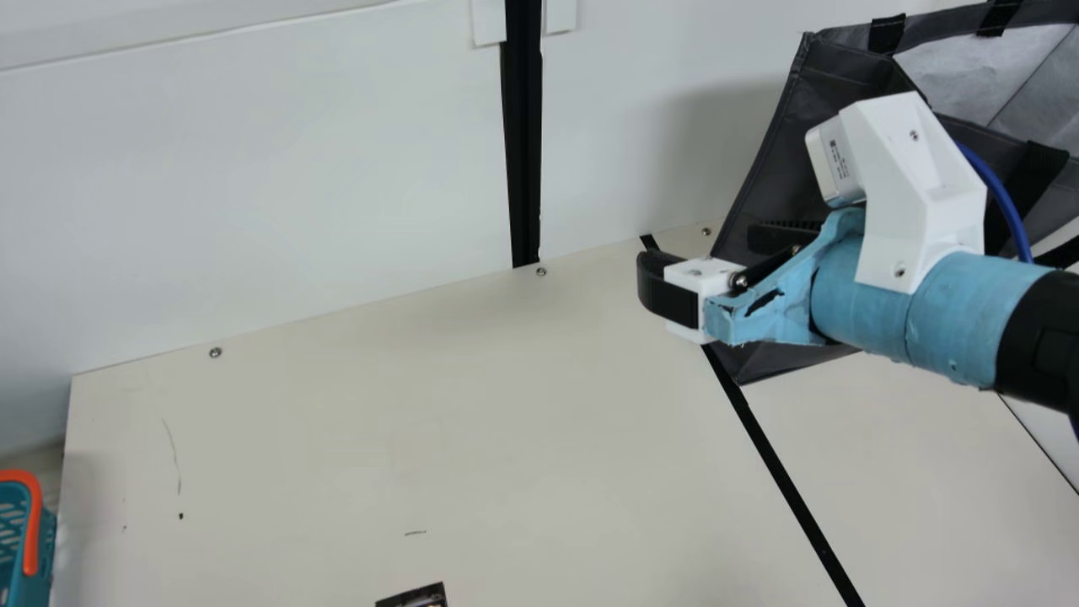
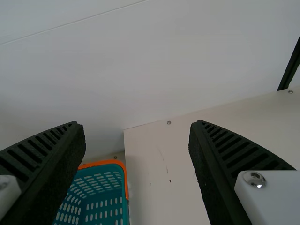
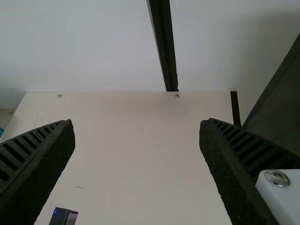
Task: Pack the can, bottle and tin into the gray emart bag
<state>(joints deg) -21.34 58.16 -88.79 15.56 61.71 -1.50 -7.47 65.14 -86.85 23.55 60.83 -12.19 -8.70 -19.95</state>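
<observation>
Currently, the left black ribbed end effector (image 2: 137, 123) and the right black ribbed end effector (image 3: 136, 123) are wide open, holding nothing. The open gray fabric bag (image 1: 786, 185) is close behind the right arm (image 1: 910, 312), so a careless swing may tip it.

- The gray emart bag (image 1: 792, 160) is dark gray outside, with black strap handles (image 1: 1033, 177) and a pale, silvery lining (image 1: 969, 76) that shows through its open mouth.
- It leans at a slant near the back wall (image 1: 295, 211), at the main view's right, its mouth toward the upper right and its lower corner over the cream table (image 1: 379, 438); its middle is partly hidden.
- A dark, square-cornered piece (image 1: 415, 597), possibly the tin, lies on the table at the main view's bottom edge, too cut off to identify.
</observation>
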